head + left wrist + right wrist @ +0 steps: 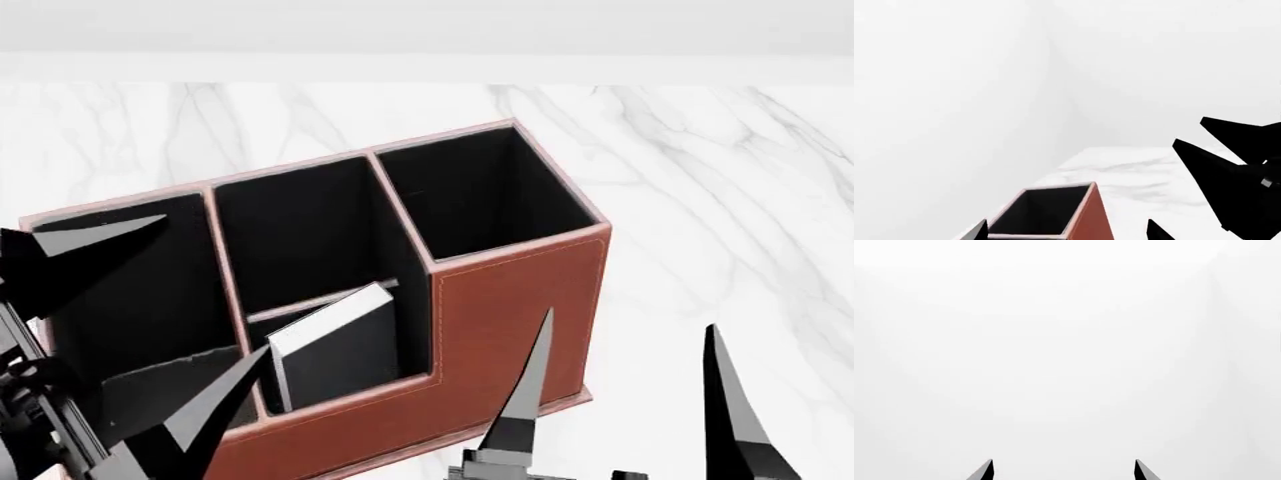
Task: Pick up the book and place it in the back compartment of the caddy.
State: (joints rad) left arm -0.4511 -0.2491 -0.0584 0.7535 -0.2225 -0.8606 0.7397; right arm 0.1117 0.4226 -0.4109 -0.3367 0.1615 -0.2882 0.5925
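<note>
The reddish-brown caddy (514,300) stands on the white marble table (721,170), its black-lined cells open upward. The black book (340,355), with a white page edge, leans tilted inside the low cell on the caddy's near side, in front of the middle tall cell, and no finger touches it. My left gripper (214,283) is open over the caddy's left cell, just left of the book. My right gripper (629,318) is open and empty beside the caddy's right end. The left wrist view shows the left gripper (1066,231) above one corner cell of the caddy (1091,220). The right gripper (1064,469) faces only blank white.
The marble table (1134,175) runs back to a white wall. In the left wrist view the black fingers (1227,170) of the right gripper stand close on one side. No other object shows.
</note>
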